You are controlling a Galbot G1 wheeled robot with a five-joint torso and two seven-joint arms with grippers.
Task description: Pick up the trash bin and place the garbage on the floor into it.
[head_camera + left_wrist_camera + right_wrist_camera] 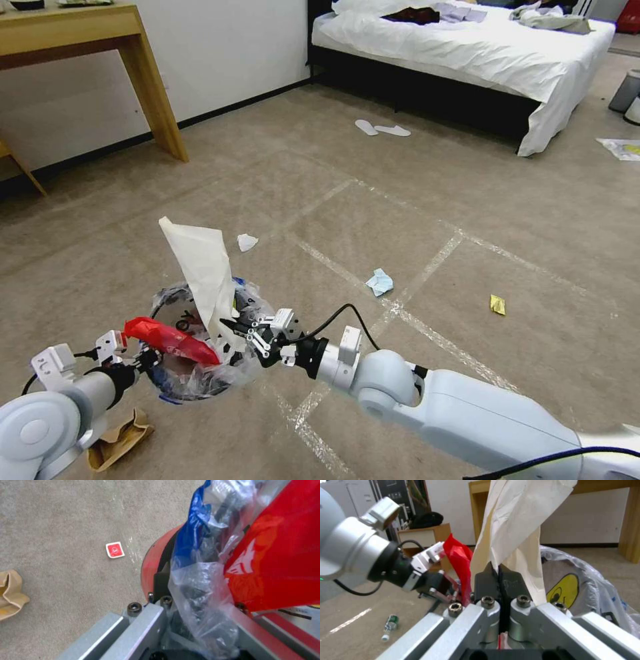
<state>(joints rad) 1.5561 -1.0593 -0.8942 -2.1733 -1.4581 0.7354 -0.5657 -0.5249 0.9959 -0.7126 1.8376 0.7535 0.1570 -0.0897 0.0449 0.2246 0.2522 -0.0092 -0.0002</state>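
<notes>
The trash bin (175, 390), red with a clear smiley-printed liner (563, 587), hangs above the floor (413, 220). My left gripper (147, 360) is shut on its left rim. A red wrapper (170, 339) lies across the bin's mouth. My right gripper (500, 576) is shut on a tall cream paper sheet (200, 263) that stands up over the bin's opening. On the carpet lie other pieces of garbage: a white tissue (247, 242), a light-blue wad (380, 282), a yellow packet (497, 305), a brown paper scrap (120, 437), a small red packet (115, 550) and a plastic bottle (390, 623).
A wooden desk (150, 80) stands at the back left and a bed (480, 60) with a white cover at the back right. White slippers (381, 128) lie before the bed. Two bins (628, 93) and a printed sheet (623, 148) sit at the far right.
</notes>
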